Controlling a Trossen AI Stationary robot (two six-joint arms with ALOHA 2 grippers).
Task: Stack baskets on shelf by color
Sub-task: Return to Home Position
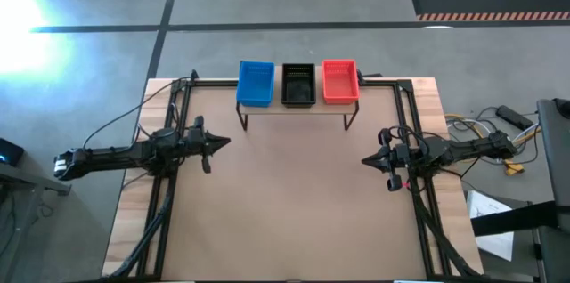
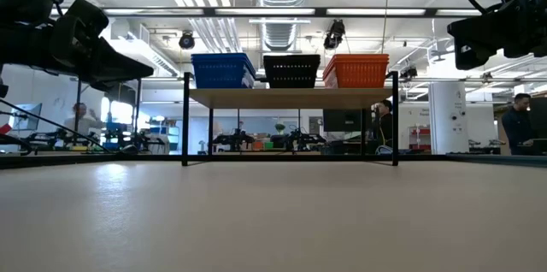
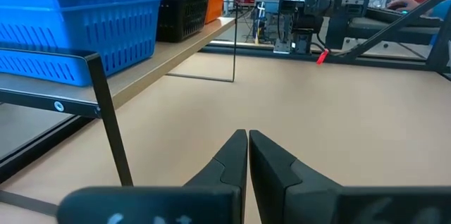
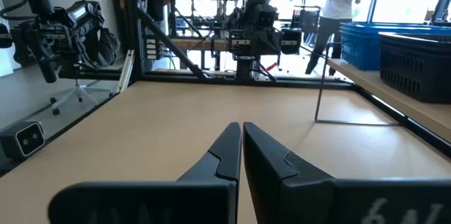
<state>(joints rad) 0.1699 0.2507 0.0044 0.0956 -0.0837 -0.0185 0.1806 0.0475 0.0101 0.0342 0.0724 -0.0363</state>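
A blue basket (image 1: 256, 83), a black basket (image 1: 298, 84) and an orange basket (image 1: 339, 81) stand side by side on the low wooden shelf (image 1: 294, 109) at the table's far edge, resting on their bottoms. In the low view the blue basket (image 2: 221, 71), the black basket (image 2: 291, 71) and the orange basket (image 2: 355, 71) stand on the shelf (image 2: 291, 97). My left gripper (image 1: 224, 141) is shut and empty at the table's left side, above the tabletop. My right gripper (image 1: 367, 160) is shut and empty at the table's right side.
The shelf stands on thin black legs (image 2: 185, 122). A black frame (image 1: 169, 185) runs along the tabletop's sides. Bare tabletop (image 1: 294, 203) lies between the arms. People (image 2: 516, 127) and equipment show in the room beyond the table.
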